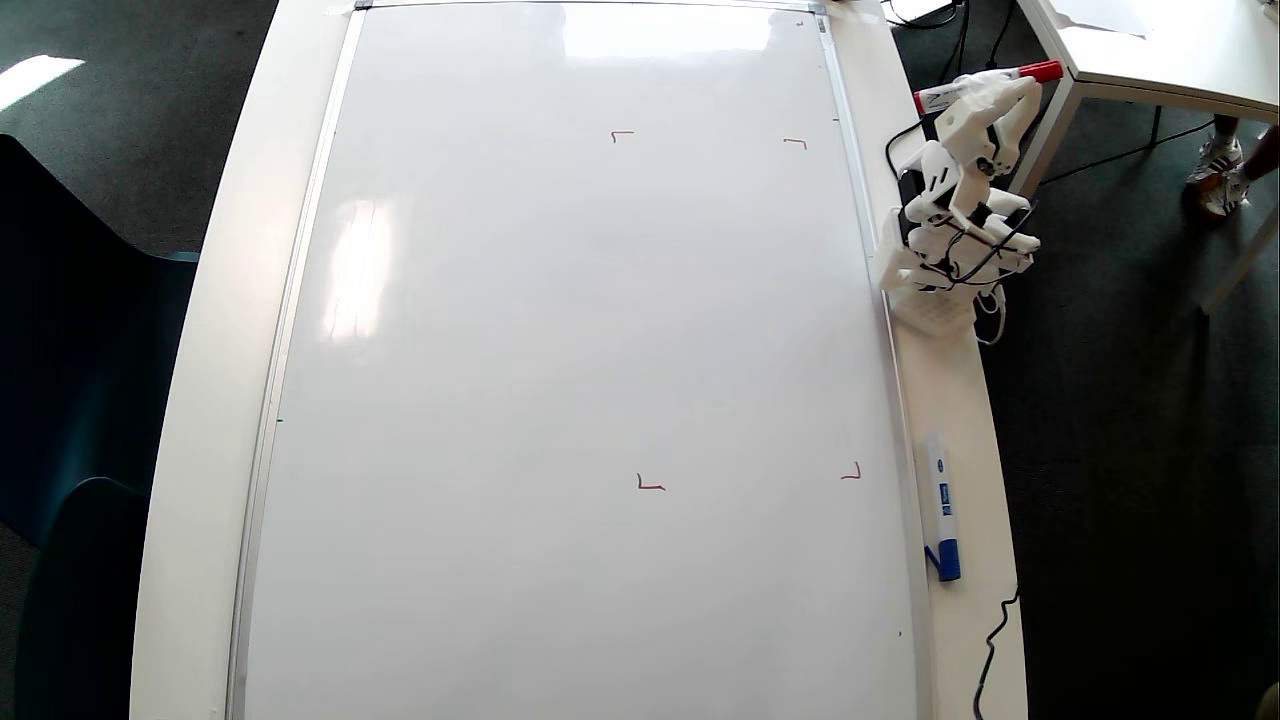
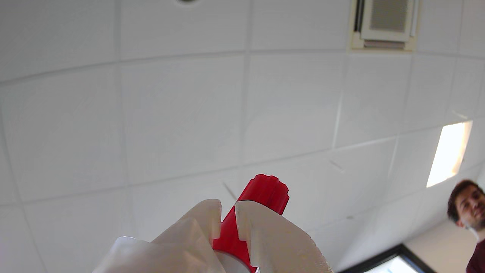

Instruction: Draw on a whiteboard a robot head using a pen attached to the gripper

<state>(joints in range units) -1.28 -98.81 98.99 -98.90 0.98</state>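
Beyond whiteboard [image 1: 560, 330] right edge, fingers [image 1: 1012, 100] clamp pen [image 1: 985, 84]

Your whiteboard [image 1: 580, 330] lies flat, glossy and blank apart from four small red corner marks. Your pen [image 1: 985, 85], white with a red end, sits off the board's right edge, clamped between the gripper's [image 2: 227, 216] fingers.
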